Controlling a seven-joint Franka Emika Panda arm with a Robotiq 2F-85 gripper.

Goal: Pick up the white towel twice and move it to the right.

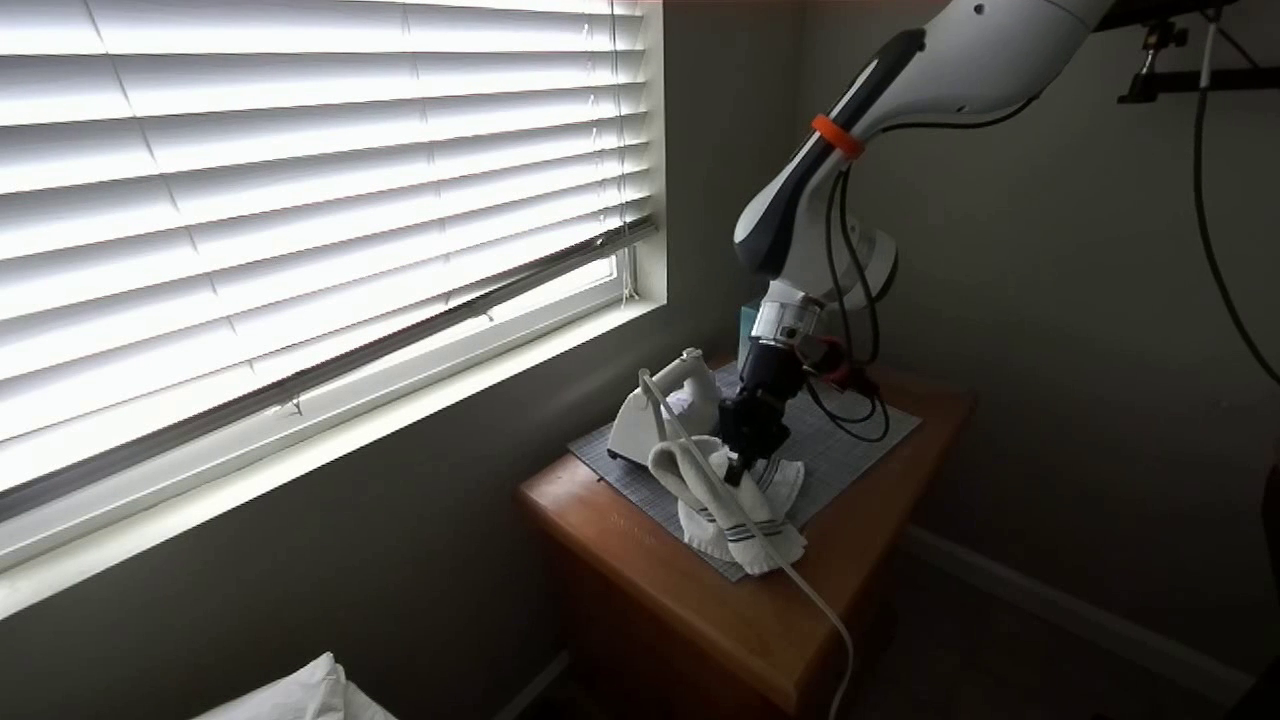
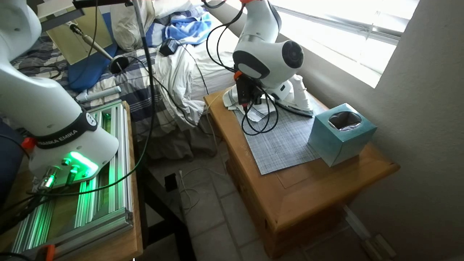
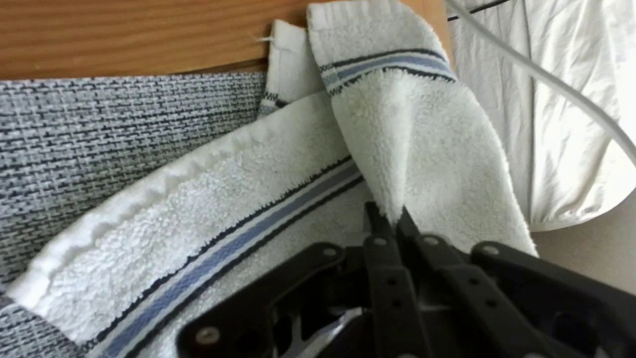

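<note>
1. The gripper [image 3: 390, 219] is narrow: its fingertips stand close together on a pinched fold of the white towel [image 3: 308, 164], so it is holding cloth.
2. In the wrist view, the held fold runs from the fingertips toward 12 o'clock as a flap crossed by a blue band with dark edges.
3. A broader part of the towel spreads between 8 and 9 o'clock with a similar band along it; a small corner shows at 11 o'clock, behind the flap.
4. The towel is bunched on a grey woven placemat [image 2: 279, 145] atop a wooden nightstand [image 2: 308, 195]. In an exterior view, its end at 5 o'clock from the gripper reaches past the placemat over bare wood.
5. An iron [image 1: 637, 428] stands on the placemat at 10 o'clock from the gripper in an exterior view, just beside the towel; whether they touch cannot be told.
6. A pale cord [image 3: 551, 82] curves past at 2 o'clock in the wrist view.
7. A teal tissue box [image 2: 339, 139] sits at 4 o'clock from the gripper in an exterior view, well apart from the towel.
8. The arm [image 1: 805, 215] reaches in from 1 o'clock in an exterior view, with window blinds [image 1: 330, 170] toward 10 o'clock.
</note>
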